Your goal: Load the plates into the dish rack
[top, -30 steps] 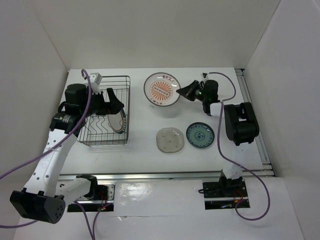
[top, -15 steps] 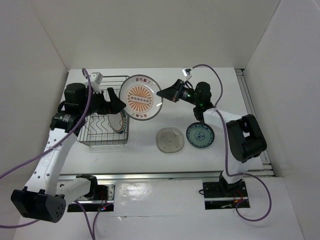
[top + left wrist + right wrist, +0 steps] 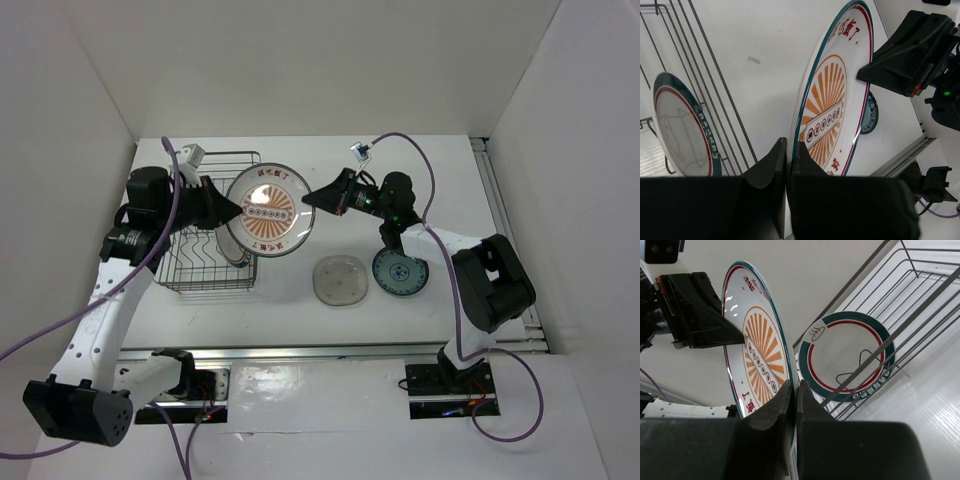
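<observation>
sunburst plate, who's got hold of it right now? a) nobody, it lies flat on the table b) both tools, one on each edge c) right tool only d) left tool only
B: the left tool is shut on one edge of the sunburst plate and the right tool on the opposite edge, holding it tilted off the table.

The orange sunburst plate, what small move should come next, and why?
Probably the right gripper should open and let go: the left gripper is shut on the opposite rim of the plate, next to the rack, so it can carry it in alone.
</observation>
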Controlling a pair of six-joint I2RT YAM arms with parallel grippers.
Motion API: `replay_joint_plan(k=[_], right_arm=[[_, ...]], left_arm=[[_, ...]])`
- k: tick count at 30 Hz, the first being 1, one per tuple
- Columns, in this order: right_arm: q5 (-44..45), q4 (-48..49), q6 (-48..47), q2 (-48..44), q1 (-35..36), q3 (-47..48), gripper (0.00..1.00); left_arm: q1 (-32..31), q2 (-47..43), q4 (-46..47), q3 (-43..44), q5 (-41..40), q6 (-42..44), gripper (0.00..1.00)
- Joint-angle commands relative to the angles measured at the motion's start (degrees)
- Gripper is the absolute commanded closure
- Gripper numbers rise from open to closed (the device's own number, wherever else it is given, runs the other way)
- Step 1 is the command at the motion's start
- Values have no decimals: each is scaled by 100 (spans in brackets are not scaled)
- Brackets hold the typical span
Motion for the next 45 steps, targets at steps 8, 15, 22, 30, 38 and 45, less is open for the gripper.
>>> replay_joint_plan(k=[8, 15, 22, 30, 38, 45], right_arm=[[362, -636, -544, -551, 109, 124, 0], [495, -1316, -1116, -938, 109, -8, 0], [319, -1562, -1266, -1114, -75, -122, 0], [143, -1457, -1214, -1282, -251, -333, 0], [-32, -1228, -1090, -1457, -479, -622, 0], [-33, -1228, -1090, -1510, -532, -685, 0]], left_arm=[[7, -1303, -277, 149, -2807, 167, 100], [7, -1595, -840, 501, -5814, 228, 100], [7, -1709, -726, 194, -6853, 623, 100], [7, -1420, -445, -176, -6239, 702, 100], [7, -1235, -181, -510, -5518, 702, 100], [7, -1059, -5, -633, -5034, 597, 100]])
